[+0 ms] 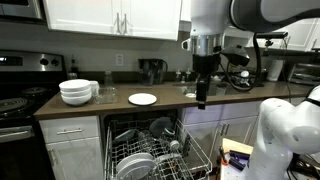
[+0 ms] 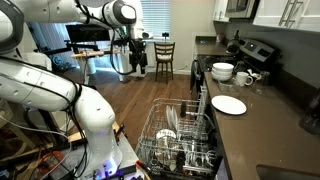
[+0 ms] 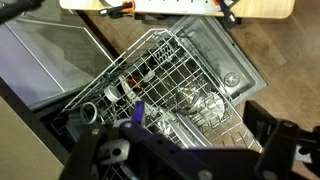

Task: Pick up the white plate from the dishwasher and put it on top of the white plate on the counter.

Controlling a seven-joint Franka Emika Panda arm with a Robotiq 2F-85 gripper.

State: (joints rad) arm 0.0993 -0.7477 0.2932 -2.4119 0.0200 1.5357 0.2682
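- Hanging above the dishwasher rack (image 1: 175, 150), the gripper (image 1: 201, 99) is seen wide and empty.
- Nothing is done yet: the white plate (image 1: 137, 163) is found in the rack's near left, and the counter plate (image 1: 142, 98) is bare.

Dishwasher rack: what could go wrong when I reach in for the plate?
The rack is crowded with dishes between wire tines, so the hand could snag wires or knock neighbours. On the counter, stacked bowls sit near the white plate; a careless placement might clip them.
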